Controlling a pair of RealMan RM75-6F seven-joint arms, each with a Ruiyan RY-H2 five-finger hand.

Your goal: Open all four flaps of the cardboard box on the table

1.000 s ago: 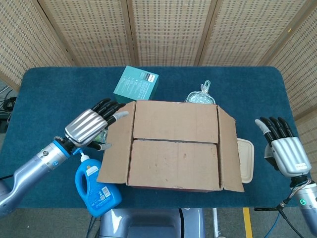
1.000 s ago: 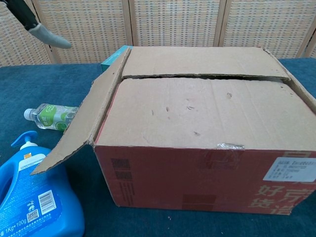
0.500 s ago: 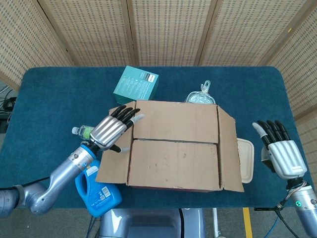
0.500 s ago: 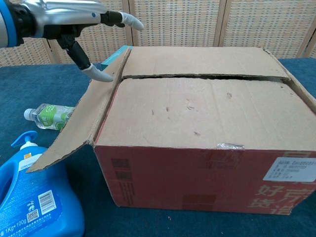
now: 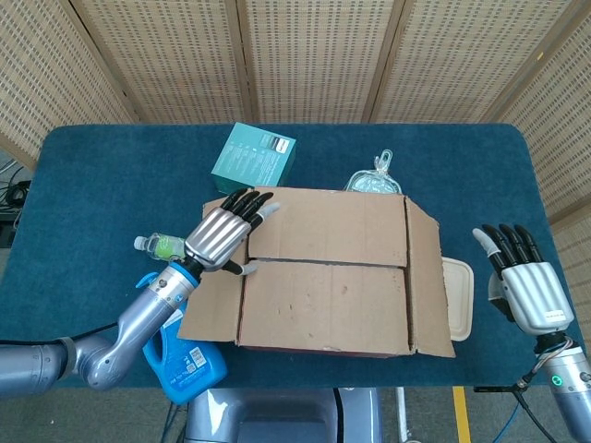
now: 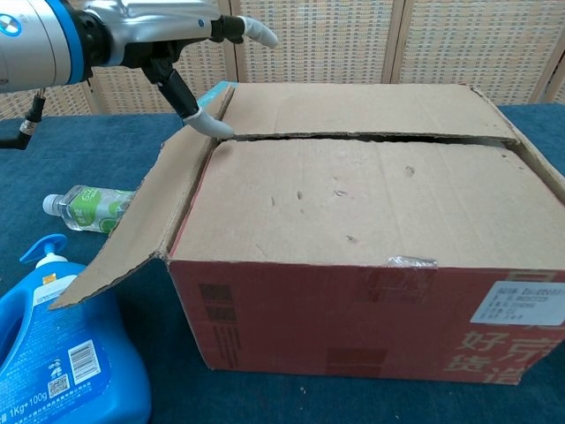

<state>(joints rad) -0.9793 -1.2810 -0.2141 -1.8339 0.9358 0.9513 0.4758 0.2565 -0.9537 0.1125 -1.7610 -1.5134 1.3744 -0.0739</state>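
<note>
The cardboard box (image 5: 328, 268) (image 6: 371, 238) stands mid-table. Its left flap (image 5: 217, 286) (image 6: 141, 221) and right flap (image 5: 427, 277) are folded outward, while the far flap (image 5: 328, 226) and near flap (image 5: 323, 305) lie flat over the top. My left hand (image 5: 222, 235) (image 6: 150, 35) hovers over the box's left far corner, fingers spread, thumb tip at the seam between the two flat flaps. My right hand (image 5: 524, 281) stays open off the box's right side, holding nothing.
A blue detergent bottle (image 5: 185, 355) (image 6: 53, 353) sits under the left flap, with a small plastic bottle (image 5: 159, 245) (image 6: 88, 208) behind it. A teal carton (image 5: 254, 157) and a clear bag (image 5: 377, 177) lie behind the box. A white tray (image 5: 459, 286) rests at its right.
My left hand has moved right from beside the box onto its left far corner, thumb now reaching the seam. My right hand has barely shifted.
</note>
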